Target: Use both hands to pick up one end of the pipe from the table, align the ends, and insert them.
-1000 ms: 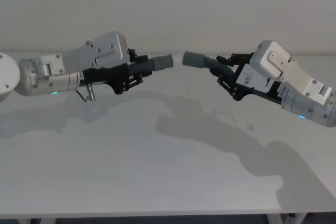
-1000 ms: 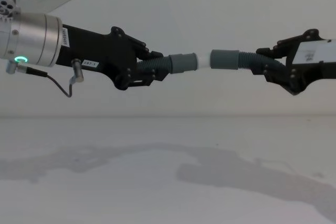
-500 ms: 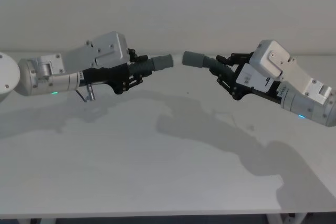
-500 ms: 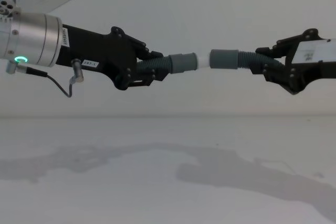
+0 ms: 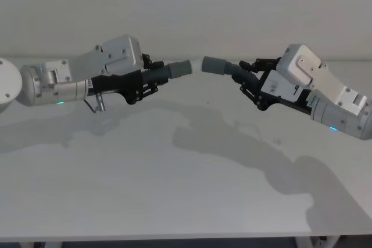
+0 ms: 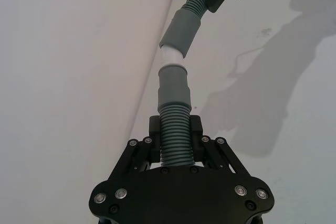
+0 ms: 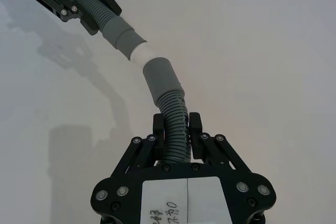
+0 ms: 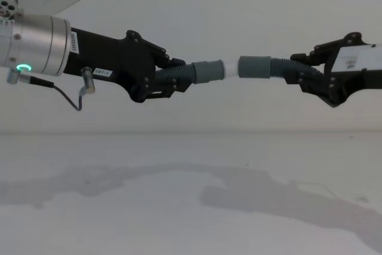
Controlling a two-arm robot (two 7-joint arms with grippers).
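Your left gripper [image 8: 173,79] is clamped on one hose piece [image 8: 182,76], and your right gripper [image 8: 296,71] is clamped on the other hose piece [image 8: 279,68], both high above the table [image 8: 191,195]. The pieces lie sideways, cuffs facing. The white tip [image 8: 229,69] just meets the open cuff [image 8: 254,67].

table [image 5: 174,201] — plain matt white, flat | on it — shadows of arms and pipe
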